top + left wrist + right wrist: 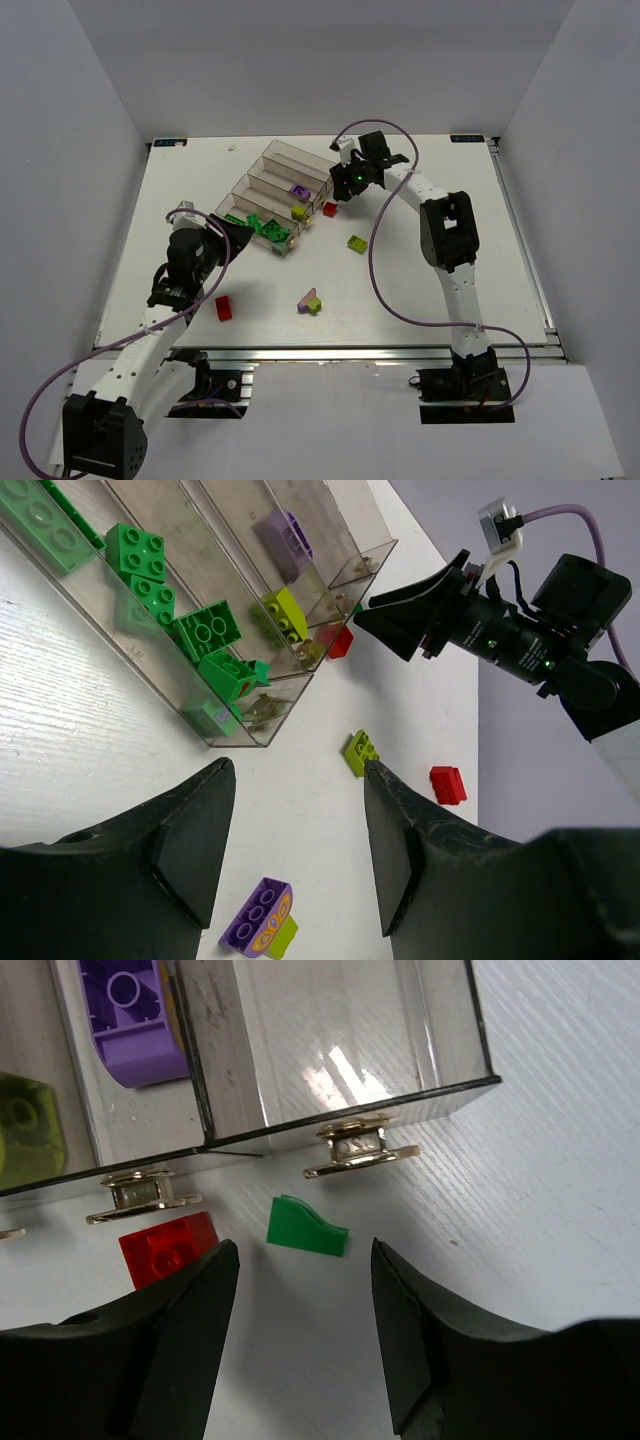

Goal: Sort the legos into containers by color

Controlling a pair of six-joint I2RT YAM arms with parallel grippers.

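Where the top view looks down, the right end effector (pixel 347 182) hangs at the end of the containers (pixel 262 170). Left wrist: the left end effector (pixel 295 780) gapes wide, empty, over the desk (pixel 60 730). Right wrist: wide, empty fingers (pixel 180 1340) frame a green sloped lego (pixel 307 1227) just outside the containers; lower centred, avoiding the red brick (pixel 168 1248) beside it.

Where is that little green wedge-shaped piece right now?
In the right wrist view the green piece lies on the table just outside the end of the bins, right of a red brick and just ahead of the open right tool.
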